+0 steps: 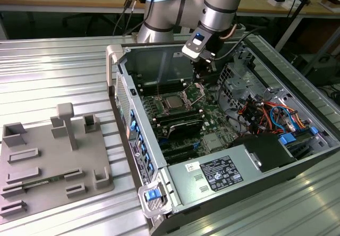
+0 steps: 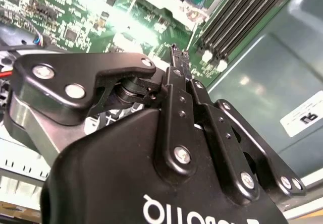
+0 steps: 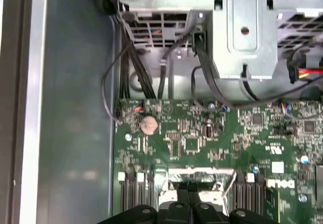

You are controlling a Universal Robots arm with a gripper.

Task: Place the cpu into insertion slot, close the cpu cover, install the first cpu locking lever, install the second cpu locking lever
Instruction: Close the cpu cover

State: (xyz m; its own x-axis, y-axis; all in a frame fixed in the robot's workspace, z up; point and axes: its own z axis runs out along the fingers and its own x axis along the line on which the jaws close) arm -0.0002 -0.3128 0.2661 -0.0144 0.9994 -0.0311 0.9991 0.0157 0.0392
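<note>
The gripper (image 1: 205, 69) hangs inside the open computer case (image 1: 159, 60), above the green circuit board (image 3: 202, 133). In the second wrist view its fingertips (image 2: 175, 67) are drawn together, with nothing seen between them. The cpu (image 1: 172, 102) lies seated in the insertion slot (image 1: 173, 111) near the board's middle. The cpu cover (image 1: 195, 91) stands raised just beside it, below the gripper.
</note>
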